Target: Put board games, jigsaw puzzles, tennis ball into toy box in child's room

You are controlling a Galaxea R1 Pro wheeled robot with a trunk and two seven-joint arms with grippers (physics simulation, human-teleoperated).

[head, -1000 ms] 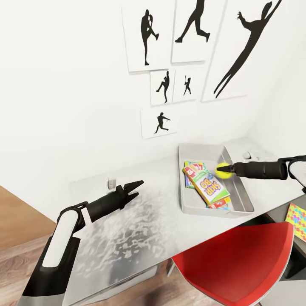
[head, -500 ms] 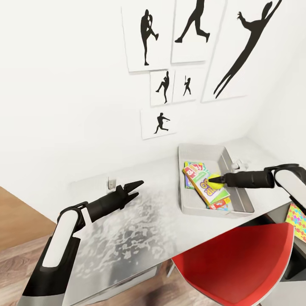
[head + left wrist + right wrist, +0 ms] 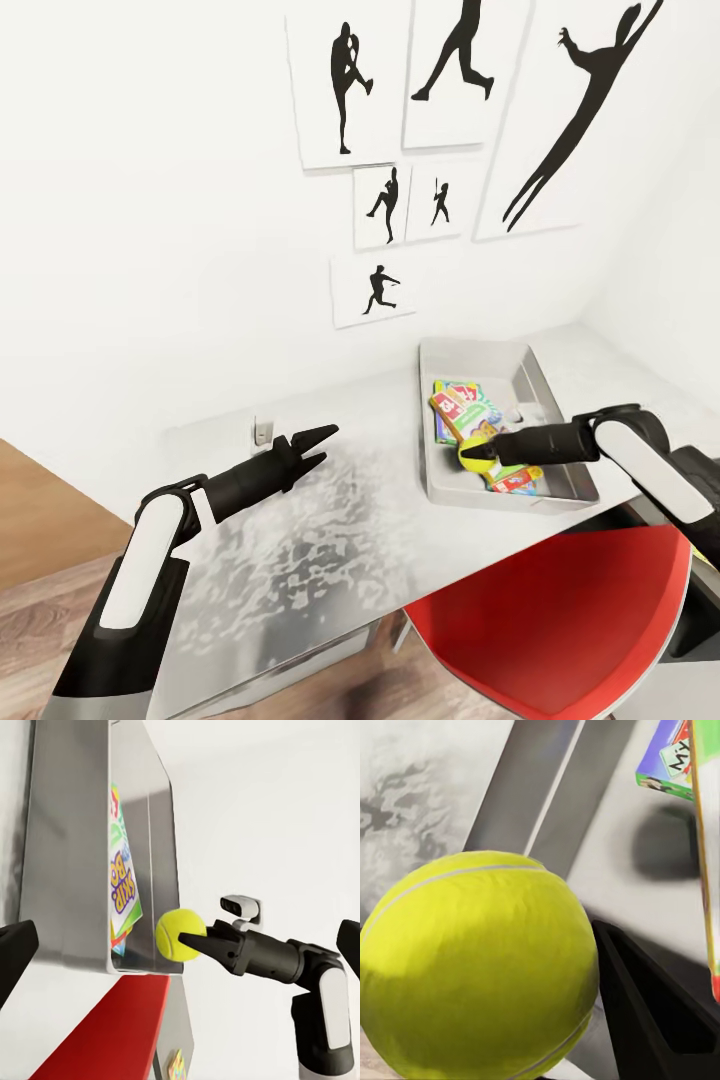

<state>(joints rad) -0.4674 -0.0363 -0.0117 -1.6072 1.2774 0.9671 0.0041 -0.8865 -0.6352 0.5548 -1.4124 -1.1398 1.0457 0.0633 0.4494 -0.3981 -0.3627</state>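
Observation:
The pale grey toy box [image 3: 480, 352] stands on the table [image 3: 300, 540] at the right, by the wall. Flat board games lie in it, the yellow-green one [image 3: 462, 415] on top, also seen in the left wrist view [image 3: 124, 889]. My right gripper [image 3: 483, 452] is shut on the tennis ball [image 3: 474, 452] and holds it over the box's near left part, above its floor. The right wrist view has the ball [image 3: 472, 967] up close beside one dark finger [image 3: 652, 1012], with the box's wall [image 3: 547, 787] beyond. My left gripper [image 3: 322, 445] hovers open over the table's middle, holding nothing.
A red chair [image 3: 560, 610] is tucked against the table's near right edge. Silhouette posters [image 3: 440, 120] hang on the white wall behind, and my left arm's wrist camera shows beside its gripper. A multicoloured scrap of jigsaw puzzle [image 3: 178, 1067] peeks out below the chair.
My right gripper has carried the tennis ball from the box's far right side leftwards and nearer, to its near left part. The left arm has not moved.

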